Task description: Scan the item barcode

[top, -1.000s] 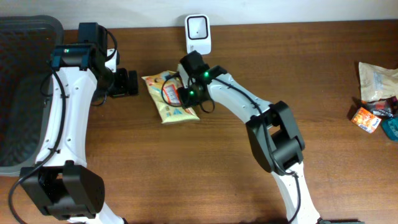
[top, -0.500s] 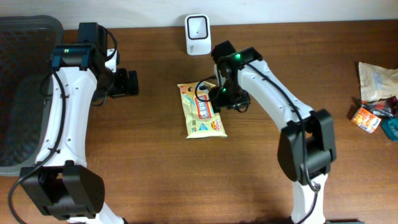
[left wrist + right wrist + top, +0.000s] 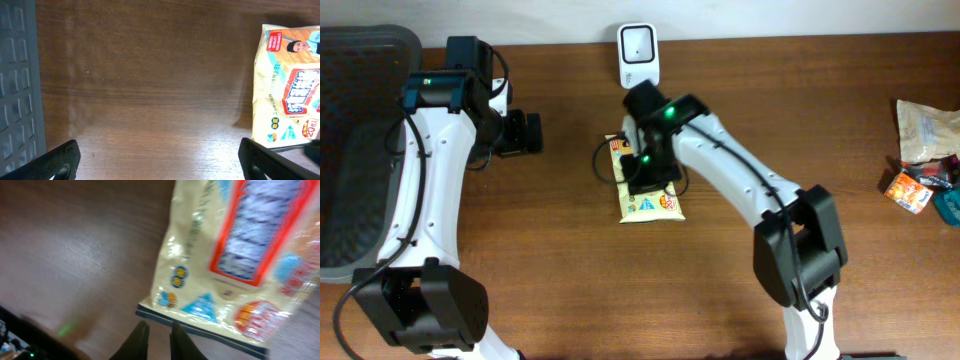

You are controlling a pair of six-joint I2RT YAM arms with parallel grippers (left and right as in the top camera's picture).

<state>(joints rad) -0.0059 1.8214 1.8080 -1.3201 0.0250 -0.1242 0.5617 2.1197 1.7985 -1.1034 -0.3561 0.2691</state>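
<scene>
Packet (image 3: 650,205): a flat, pale yellow pack with a red-framed label. It lies face up on the desk (image 3: 570,290), just in front of the scanner and a little to its right in the overhead view.
Packet, right wrist view: blurred. Its dark-banded bottom edge lies just ahead of the fingertips.
Right pincer (image 3: 645,178): over the packet's upper half, covering it from above. Its fingers (image 3: 142,339) are drawn almost together with only a thin gap. They do not pinch the packet's edge.
Scanner (image 3: 637,55): a white upright unit with a dark window, at the desk's far edge, near the packet but not touching it.
Left pincer (image 3: 527,133): spread wide and gripping nothing, well to the left of the packet. Its two dark fingers (image 3: 60,160) sit at the bottom corners of the left wrist view, with bare wood between them.
Basket (image 3: 350,150): dark grey mesh, at the desk's left end.
Other goods (image 3: 925,130): a pale bag and some small boxes at the right edge, well apart from the packet.
</scene>
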